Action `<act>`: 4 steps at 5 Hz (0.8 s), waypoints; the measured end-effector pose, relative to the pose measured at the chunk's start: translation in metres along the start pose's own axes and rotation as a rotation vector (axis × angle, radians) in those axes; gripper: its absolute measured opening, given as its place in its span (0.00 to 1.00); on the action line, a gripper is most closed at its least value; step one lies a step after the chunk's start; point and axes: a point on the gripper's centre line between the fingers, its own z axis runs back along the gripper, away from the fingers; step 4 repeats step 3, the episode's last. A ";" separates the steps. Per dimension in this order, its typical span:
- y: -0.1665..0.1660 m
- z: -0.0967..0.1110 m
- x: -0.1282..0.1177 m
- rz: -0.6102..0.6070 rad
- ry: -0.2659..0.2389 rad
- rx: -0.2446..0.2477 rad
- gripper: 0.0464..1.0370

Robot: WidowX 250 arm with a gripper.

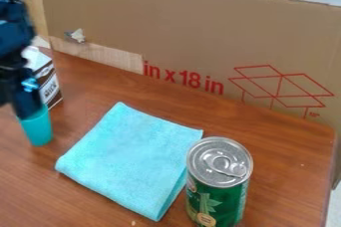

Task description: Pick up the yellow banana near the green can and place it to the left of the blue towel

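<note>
Camera view: gripper point(28, 112) positioned at left, at rim of 1 teal cup point(38, 130); degree of opening and grip on cup could not be determined. Cup located left of folded cloth point(133, 159). Carton point(48, 77) partly hidden behind gripper. Green can point(218, 183) placed upright beside cloth, at right. Cardboard panel point(193, 32) set behind table point(279, 141).

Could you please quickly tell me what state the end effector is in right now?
End effector: at the top of the teal cup; whether it is open or closed on it cannot be told.
</note>
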 end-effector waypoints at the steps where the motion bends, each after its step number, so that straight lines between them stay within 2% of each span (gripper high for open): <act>1: -0.045 -0.010 0.019 -0.126 0.030 -0.043 0.96; 2: -0.069 -0.013 0.023 -0.177 0.052 -0.041 0.97; 4: -0.070 -0.013 0.023 -0.179 0.052 -0.036 0.96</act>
